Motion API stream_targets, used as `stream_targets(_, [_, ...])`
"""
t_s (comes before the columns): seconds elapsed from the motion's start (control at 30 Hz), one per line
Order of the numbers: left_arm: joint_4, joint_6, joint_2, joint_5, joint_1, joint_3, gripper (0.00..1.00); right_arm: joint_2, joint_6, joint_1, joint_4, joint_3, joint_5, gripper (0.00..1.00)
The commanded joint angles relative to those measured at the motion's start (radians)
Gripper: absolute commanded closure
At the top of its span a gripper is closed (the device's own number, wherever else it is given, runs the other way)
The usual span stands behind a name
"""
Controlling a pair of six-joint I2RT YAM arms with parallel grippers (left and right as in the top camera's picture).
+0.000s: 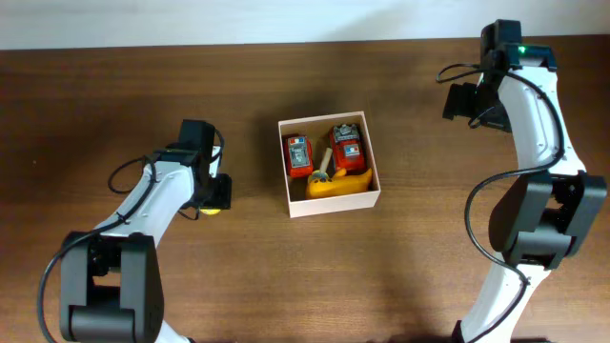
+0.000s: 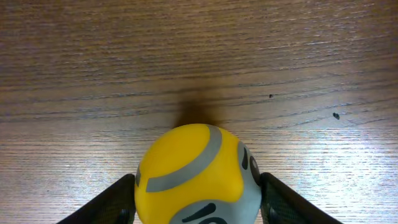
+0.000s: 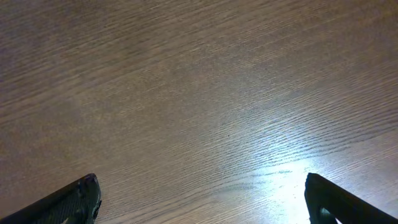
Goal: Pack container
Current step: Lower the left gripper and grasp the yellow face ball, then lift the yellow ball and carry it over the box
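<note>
Our left gripper (image 2: pixel 198 185) is part open, with a yellow ball (image 2: pixel 186 158) between both fingers. Our right gripper (image 3: pixel 200 186) hangs spread wide over the wooden table (image 3: pixel 186 87). The container (image 1: pixel 335 204), toys (image 1: pixel 345 148) inside, sits between them, well apart from each.

- Square white-walled box (image 1: pixel 335 203), open-topped and upright, holds two red toys (image 1: pixel 299 155) side by side and a yellow toy (image 1: pixel 338 185).
- Yellow grey-striped ball (image 2: pixel 193 174) sits well left of the box, between the left hand's part-open fingers.
</note>
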Motion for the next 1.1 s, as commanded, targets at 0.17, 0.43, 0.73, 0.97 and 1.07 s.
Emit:
stream_targets(0.17, [0.002, 0.012, -0.010, 0.011, 0.002, -0.009, 0.36, -0.003, -0.002, 0.000, 0.002, -0.003, 0.006, 0.01])
stream_targets(0.43, [0.015, 0.012, -0.009, 0.011, 0.002, -0.030, 0.28, -0.003, -0.002, 0.000, 0.002, -0.003, 0.006, 0.01])
stream_targets(0.73, [0.019, 0.012, -0.009, 0.011, 0.002, -0.036, 0.62, -0.003, -0.002, 0.000, 0.002, -0.003, 0.006, 0.01])
stream_targets(0.97, [0.027, 0.011, -0.009, 0.011, 0.002, -0.036, 0.69, -0.003, -0.002, 0.000, 0.002, -0.003, 0.006, 0.01])
stream_targets(1.07, [0.023, 0.011, -0.010, 0.011, 0.002, -0.034, 0.69, -0.003, -0.002, 0.000, 0.002, -0.003, 0.006, 0.01])
